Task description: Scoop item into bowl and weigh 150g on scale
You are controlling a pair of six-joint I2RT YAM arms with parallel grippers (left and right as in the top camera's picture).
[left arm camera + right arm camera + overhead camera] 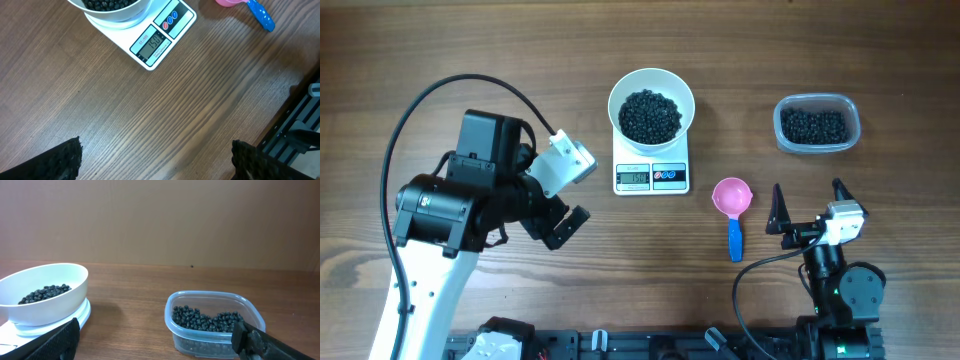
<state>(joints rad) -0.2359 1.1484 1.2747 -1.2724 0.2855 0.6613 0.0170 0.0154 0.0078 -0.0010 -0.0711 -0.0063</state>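
The white bowl (651, 92) stands on the scale (652, 177) and holds a heap of black beans (650, 115). In the left wrist view the scale's display (152, 45) shows digits that look like 150. More beans lie in a clear tub (816, 124), which the right wrist view shows close ahead (212, 322). A pink scoop with a blue handle (732, 205) lies on the table right of the scale. My left gripper (552, 215) (156, 160) hovers open over bare wood left of the scale. My right gripper (809, 205) (155, 337) is open and empty, just right of the scoop.
The left arm's black body and cable (450, 200) fill the left side of the table. The right arm's base (840, 290) sits at the front edge. A dark rail (650, 345) runs along the table's front.
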